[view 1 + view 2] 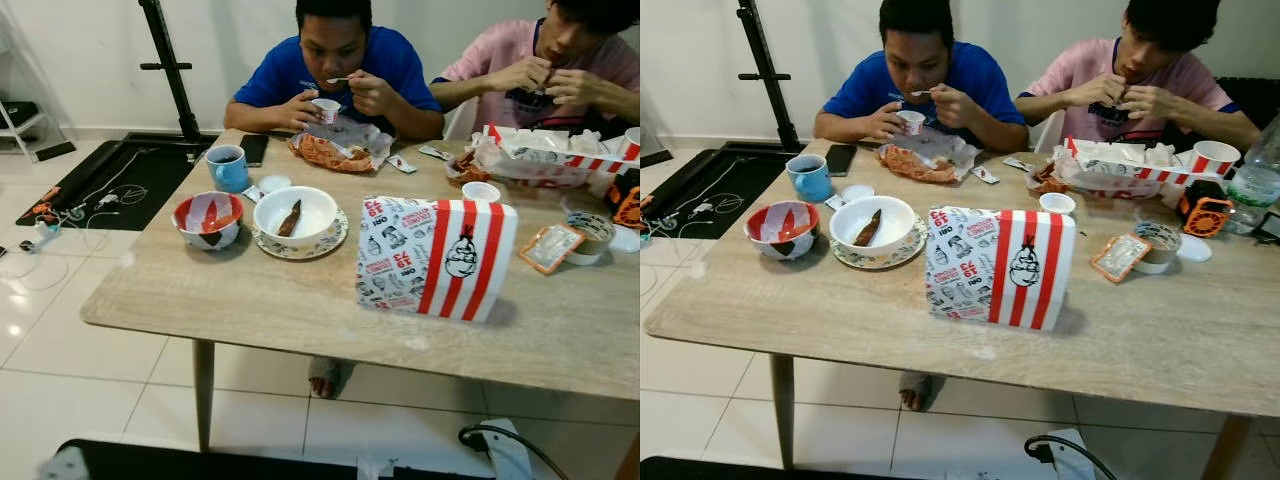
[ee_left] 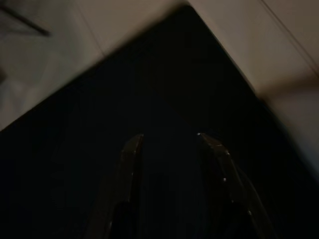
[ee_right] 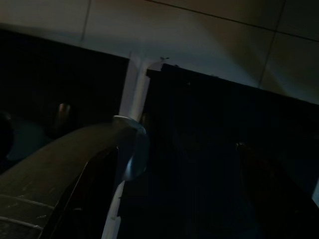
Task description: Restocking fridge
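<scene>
White glossy floor tiles (image 1: 110,400) are seen nearest, under a light wood-grain table (image 1: 250,300). Both arms hang idle in the shade: the left gripper (image 2: 167,144) is seen with fingers spread apart over a dark surface, the right gripper (image 3: 174,159) likewise parted. On the table a red-striped cardboard box (image 1: 437,257) stands upright, beside a white bowl (image 1: 295,213) on a patterned plate and a red-and-white bowl (image 1: 208,218). Farther back a blue mug (image 1: 228,167) is set. Two seated people are eating behind the table, against a white wall (image 1: 90,50). No fridge can be made out.
</scene>
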### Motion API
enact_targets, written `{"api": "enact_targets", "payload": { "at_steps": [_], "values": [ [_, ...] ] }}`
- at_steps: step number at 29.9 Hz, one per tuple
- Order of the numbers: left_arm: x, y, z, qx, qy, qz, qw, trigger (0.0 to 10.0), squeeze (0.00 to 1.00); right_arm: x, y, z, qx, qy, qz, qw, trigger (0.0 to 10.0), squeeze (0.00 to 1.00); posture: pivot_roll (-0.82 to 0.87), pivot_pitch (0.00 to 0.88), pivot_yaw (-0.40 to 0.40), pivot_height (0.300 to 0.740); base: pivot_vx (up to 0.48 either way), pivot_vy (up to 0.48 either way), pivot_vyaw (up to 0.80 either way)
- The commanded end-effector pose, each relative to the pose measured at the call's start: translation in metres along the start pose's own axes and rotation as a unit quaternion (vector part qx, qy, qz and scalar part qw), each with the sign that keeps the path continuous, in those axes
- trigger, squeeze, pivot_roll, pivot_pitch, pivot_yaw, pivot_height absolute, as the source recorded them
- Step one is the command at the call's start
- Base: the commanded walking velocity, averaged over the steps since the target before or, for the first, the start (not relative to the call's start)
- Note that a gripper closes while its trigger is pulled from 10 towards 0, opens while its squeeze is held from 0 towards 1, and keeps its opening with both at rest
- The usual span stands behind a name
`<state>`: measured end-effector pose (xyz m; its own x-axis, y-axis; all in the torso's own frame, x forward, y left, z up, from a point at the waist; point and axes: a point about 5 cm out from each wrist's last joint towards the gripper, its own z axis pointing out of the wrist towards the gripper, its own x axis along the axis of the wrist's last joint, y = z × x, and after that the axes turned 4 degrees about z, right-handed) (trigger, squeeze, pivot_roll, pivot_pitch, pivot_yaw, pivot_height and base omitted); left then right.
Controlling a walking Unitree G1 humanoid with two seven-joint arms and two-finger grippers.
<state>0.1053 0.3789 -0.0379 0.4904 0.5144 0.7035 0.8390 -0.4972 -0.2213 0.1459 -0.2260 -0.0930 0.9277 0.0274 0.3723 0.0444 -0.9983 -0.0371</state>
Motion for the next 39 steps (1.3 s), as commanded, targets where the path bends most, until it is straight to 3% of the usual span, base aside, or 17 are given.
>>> {"api": "enact_targets", "payload": {
  "at_steps": [1, 2, 4, 5, 7, 9, 10, 11, 15, 16, 21, 22, 25, 28, 33, 38, 39],
  "values": [
    [0.036, -0.013, 0.004, 0.034, 0.056, -0.061, 0.996, 10.0, 0.00, 0.003, 0.001, 0.000, -0.005, 0.004, -0.005, 1.000, 10.0, 0.00, -0.04, 0.000, 0.018, 0.740, 0.000, 0.000, 0.00],
    [0.036, -0.013, 0.004, 0.034, 0.056, -0.061, 0.996, 10.0, 0.00, 0.003, 0.001, 0.000, -0.005, 0.004, -0.005, 1.000, 10.0, 0.00, -0.04, 0.000, 0.018, 0.740, 0.000, 0.000, 0.00],
    [0.101, -0.019, 0.000, 0.041, 0.158, -0.151, 0.975, 10.0, 0.00, 0.003, 0.001, 0.000, -0.011, 0.003, -0.009, 1.000, 10.0, 0.00, -0.04, 0.000, 0.018, 0.740, 0.000, 0.000, 0.00],
    [0.101, -0.019, 0.000, 0.041, 0.158, -0.151, 0.975, 10.0, 0.00, 0.003, 0.001, 0.000, -0.011, 0.003, -0.009, 1.000, 10.0, 0.00, -0.04, 0.000, 0.018, 0.740, 0.000, 0.000, 0.00],
    [0.156, -0.014, -0.012, 0.018, 0.251, -0.209, 0.945, 10.0, 0.00, 0.003, 0.001, 0.000, -0.013, 0.000, -0.013, 1.000, 10.0, 0.00, -0.03, 0.000, 0.022, 0.740, 0.000, 0.000, 0.00],
    [0.180, -0.007, -0.020, -0.005, 0.293, -0.215, 0.932, 10.0, 0.00, 0.003, 0.001, 0.000, -0.014, -0.001, -0.015, 1.000, 10.0, 0.00, -0.03, 0.000, 0.022, 0.740, 0.000, 0.000, 0.00],
    [0.212, 0.010, -0.035, -0.056, 0.354, -0.196, 0.913, 10.0, 0.00, 0.002, 0.000, 0.000, -0.014, -0.001, -0.015, 1.000, 10.0, 0.00, -0.04, 0.000, 0.023, 0.740, 0.000, 0.000, 0.00],
    [0.212, 0.010, -0.035, -0.056, 0.354, -0.196, 0.913, 10.0, 0.00, 0.002, 0.000, 0.000, -0.014, -0.001, -0.015, 1.000, 10.0, 0.00, -0.04, 0.000, 0.023, 0.740, 0.000, 0.000, 0.00],
    [0.262, 0.050, -0.070, -0.165, 0.450, -0.098, 0.872, 10.0, 0.00, 0.001, 0.000, 0.000, -0.016, -0.002, -0.015, 1.000, 10.0, 0.00, -0.04, 0.000, 0.023, 0.740, 0.000, 0.000, 0.00],
    [0.270, 0.068, -0.082, -0.206, 0.471, -0.042, 0.857, 10.0, 1.00, 0.001, 0.001, 0.000, -0.016, -0.002, -0.016, 1.000, 10.0, 0.00, -0.04, 0.000, 0.023, 0.740, 0.000, 0.000, 0.00],
    [0.281, 0.125, -0.117, -0.319, 0.510, 0.166, 0.781, 10.0, 1.00, 0.000, 0.001, 0.000, -0.018, -0.003, -0.018, 1.000, 10.0, 0.00, -0.04, 0.000, 0.024, 0.740, 0.000, 0.000, 0.00],
    [0.281, 0.125, -0.117, -0.319, 0.510, 0.166, 0.781, 10.0, 1.00, 0.000, 0.001, 0.000, -0.018, -0.003, -0.018, 1.000, 10.0, 0.00, -0.04, 0.000, 0.024, 0.740, 0.000, 0.000, 0.00],
    [0.285, 0.139, -0.129, -0.364, 0.509, 0.234, 0.744, 10.0, 1.00, -0.003, 0.002, 0.000, -0.019, -0.008, -0.023, 1.000, 10.0, 0.00, -0.04, 0.000, 0.027, 0.740, 0.000, 0.000, 0.00],
    [0.285, 0.142, -0.131, -0.373, 0.507, 0.254, 0.734, 10.0, 1.00, -0.005, 0.002, 0.000, -0.020, -0.010, -0.024, 0.999, 10.0, 0.00, -0.04, 0.000, 0.027, 0.740, 0.000, 0.000, 0.00],
    [0.292, 0.155, -0.153, -0.425, 0.504, 0.359, 0.660, 10.0, 1.00, -0.029, 0.013, -0.006, -0.021, -0.035, -0.049, 0.998, 10.0, 0.00, -0.05, 0.015, 0.024, 0.740, 0.000, 0.000, 0.00],
    [0.296, 0.155, -0.161, -0.473, 0.480, 0.395, 0.625, 10.0, 1.00, -0.054, 0.016, -0.010, -0.021, -0.053, -0.052, 0.997, 10.0, 0.00, -0.04, 0.076, 0.028, 0.740, 0.000, 0.000, 0.00],
    [0.292, 0.155, -0.161, -0.495, 0.453, 0.435, 0.600, 10.0, 0.43, -0.066, 0.018, -0.013, -0.023, -0.065, -0.052, 0.996, 10.0, 0.00, -0.05, 0.078, 0.030, 0.740, 0.000, 0.000, 0.00]
  ]
}}
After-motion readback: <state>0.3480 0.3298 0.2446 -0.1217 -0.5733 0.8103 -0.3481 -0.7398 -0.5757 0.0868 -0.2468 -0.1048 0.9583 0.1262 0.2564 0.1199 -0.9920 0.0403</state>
